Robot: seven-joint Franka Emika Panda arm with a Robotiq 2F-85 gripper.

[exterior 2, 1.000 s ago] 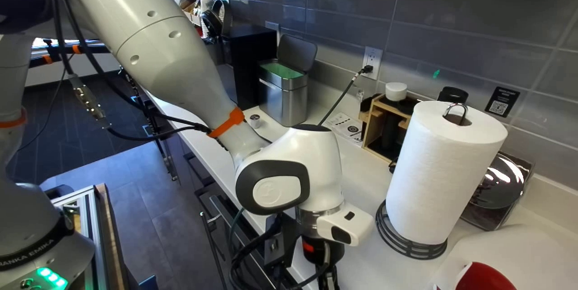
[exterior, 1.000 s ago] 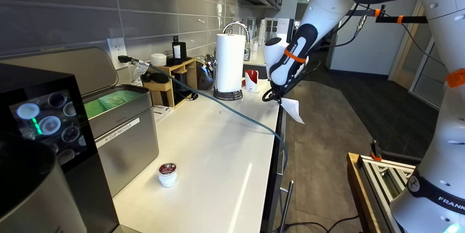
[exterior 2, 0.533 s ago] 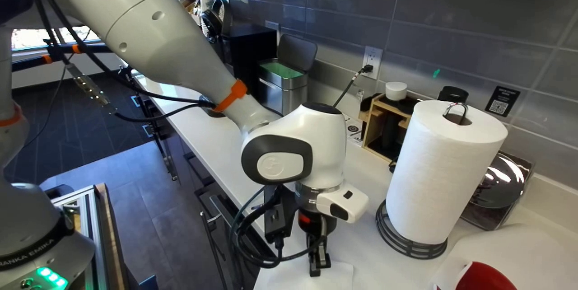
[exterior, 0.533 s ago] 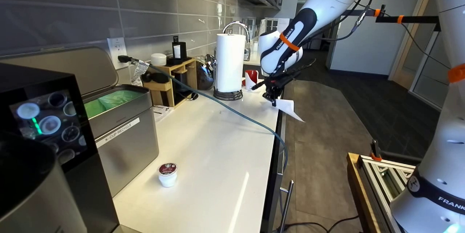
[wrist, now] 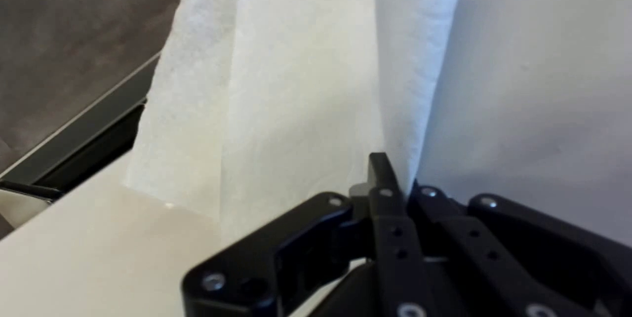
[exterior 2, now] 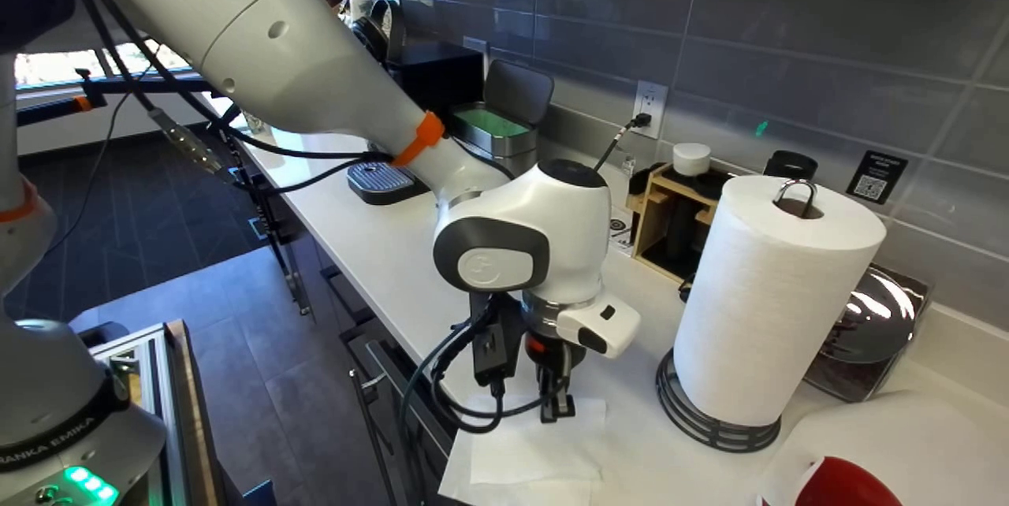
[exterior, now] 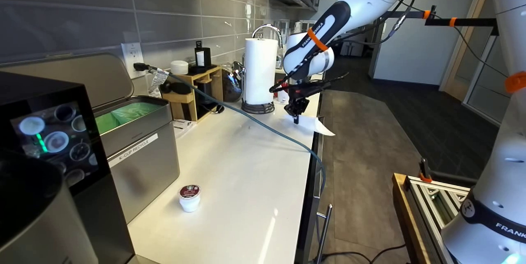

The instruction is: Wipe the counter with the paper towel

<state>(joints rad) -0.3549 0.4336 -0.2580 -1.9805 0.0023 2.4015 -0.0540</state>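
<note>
The paper towel (exterior: 309, 123) is a limp white sheet, lying partly on the off-white counter (exterior: 230, 165) with one corner hanging over its dark front edge. It also shows spread under my gripper in an exterior view (exterior 2: 536, 455). My gripper (exterior 2: 558, 416) points down at the counter with its tips low on the towel. In the wrist view the gripper (wrist: 402, 178) is shut on a raised fold of the paper towel (wrist: 301, 85). The rest of the sheet fans out ahead and reaches past the counter edge. I cannot tell whether the fingertips touch the counter.
The upright white roll (exterior 2: 772, 309) on its wire stand is close to my gripper. A blue cable (exterior: 263, 126) crosses the counter. A small pod cup (exterior: 190, 199), a metal bin (exterior: 144, 153), a wooden rack (exterior 2: 670, 230) and a red-and-white object (exterior 2: 847, 482) stand on the counter.
My gripper has moved in from the front edge over the counter, dragging the paper towel along. More of the towel now lies on the counter and less hangs over.
</note>
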